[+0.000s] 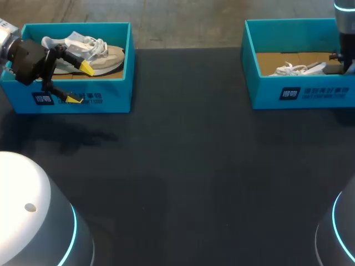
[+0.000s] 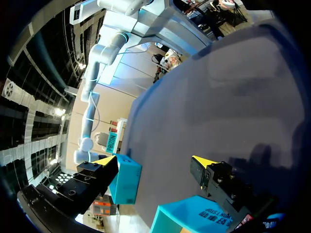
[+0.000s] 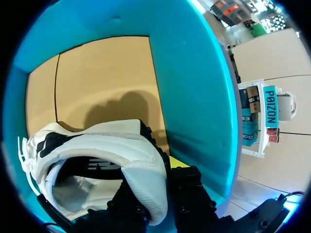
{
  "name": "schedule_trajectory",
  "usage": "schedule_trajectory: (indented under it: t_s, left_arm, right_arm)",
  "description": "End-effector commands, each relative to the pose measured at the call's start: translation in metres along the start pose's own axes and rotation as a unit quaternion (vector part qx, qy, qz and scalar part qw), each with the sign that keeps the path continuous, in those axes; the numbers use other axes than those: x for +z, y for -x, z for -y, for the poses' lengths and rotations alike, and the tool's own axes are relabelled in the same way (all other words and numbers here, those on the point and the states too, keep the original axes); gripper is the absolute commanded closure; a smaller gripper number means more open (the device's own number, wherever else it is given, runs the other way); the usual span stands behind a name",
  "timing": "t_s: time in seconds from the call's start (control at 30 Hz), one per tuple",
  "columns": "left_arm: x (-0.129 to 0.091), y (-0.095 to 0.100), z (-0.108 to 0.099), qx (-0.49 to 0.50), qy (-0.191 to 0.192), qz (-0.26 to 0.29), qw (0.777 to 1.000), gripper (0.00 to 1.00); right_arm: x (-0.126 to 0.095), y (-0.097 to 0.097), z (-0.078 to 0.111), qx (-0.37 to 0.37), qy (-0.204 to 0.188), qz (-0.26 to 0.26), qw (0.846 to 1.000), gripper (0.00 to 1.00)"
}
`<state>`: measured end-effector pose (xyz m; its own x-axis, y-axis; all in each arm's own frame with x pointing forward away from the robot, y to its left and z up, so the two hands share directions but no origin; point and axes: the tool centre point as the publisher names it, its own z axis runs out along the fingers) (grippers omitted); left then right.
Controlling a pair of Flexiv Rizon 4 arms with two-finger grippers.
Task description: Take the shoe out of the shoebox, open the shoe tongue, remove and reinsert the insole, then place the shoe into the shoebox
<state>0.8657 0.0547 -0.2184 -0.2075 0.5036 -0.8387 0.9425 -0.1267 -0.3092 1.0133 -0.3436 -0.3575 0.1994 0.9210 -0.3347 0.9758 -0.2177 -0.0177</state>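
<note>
Closest to the head camera was a white upper joint of the left arm (image 1: pixel 33 216), above the near part of the dark tabletop (image 1: pixel 188 166). At the far left sat a teal left shoebox (image 1: pixel 111 102) holding a beige shoe (image 1: pixel 105 58) with white laces, lying on its side. The left gripper (image 1: pixel 81 83) hung over that box's front wall, fingers spread apart and holding nothing. At the far right, a teal right shoebox (image 1: pixel 266 91) held a white shoe (image 1: pixel 294 69), its laces trailing toward the middle of the box. The right arm (image 1: pixel 345 27) came down into that box at its right end.

From the left wrist, the yellow tips stood wide apart with only teal box walls below them and bare tabletop ahead.

From the right wrist, the right gripper (image 3: pixel 158 174) was clamped on the white shoe's padded heel collar, one finger inside and one outside. That shoe was white with black trim and a pale lining, resting on the box's brown cardboard floor close to a teal wall.
</note>
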Motion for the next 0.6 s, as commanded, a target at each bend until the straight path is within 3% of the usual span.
schedule_trajectory:
  t_s: [0.03,0.2,0.3,0.4,0.47,0.6]
  left_arm:
    - [-0.0006,0.0000,-0.0005,0.000,-0.001,-0.002,1.000,0.00]
    - [-0.0006,0.0000,-0.0005,0.000,-0.001,-0.002,1.000,0.00]
    - [-0.0006,0.0000,-0.0005,0.000,-0.001,-0.002,1.000,0.00]
    - [-0.0006,0.0000,-0.0005,0.000,-0.001,-0.002,1.000,0.00]
    - [-0.0006,0.0000,-0.0005,0.000,-0.001,-0.002,1.000,0.00]
    - [-0.0006,0.0000,-0.0005,0.000,-0.001,-0.002,1.000,0.00]
  right_arm:
    - [0.0037,-0.0020,-0.0028,-0.001,-0.001,-0.002,1.000,1.00]
    - [0.0054,-0.0046,-0.0032,0.001,-0.002,-0.003,1.000,1.00]
    - [0.0055,-0.0051,-0.0030,0.002,-0.002,-0.003,1.000,0.78]
    - [0.0032,-0.0034,-0.0014,0.005,-0.002,-0.003,1.000,0.72]
    - [0.0019,-0.0020,-0.0007,0.006,-0.002,-0.001,1.000,0.60]
    - [-0.0001,-0.0002,0.0006,0.008,-0.002,0.001,1.000,0.60]
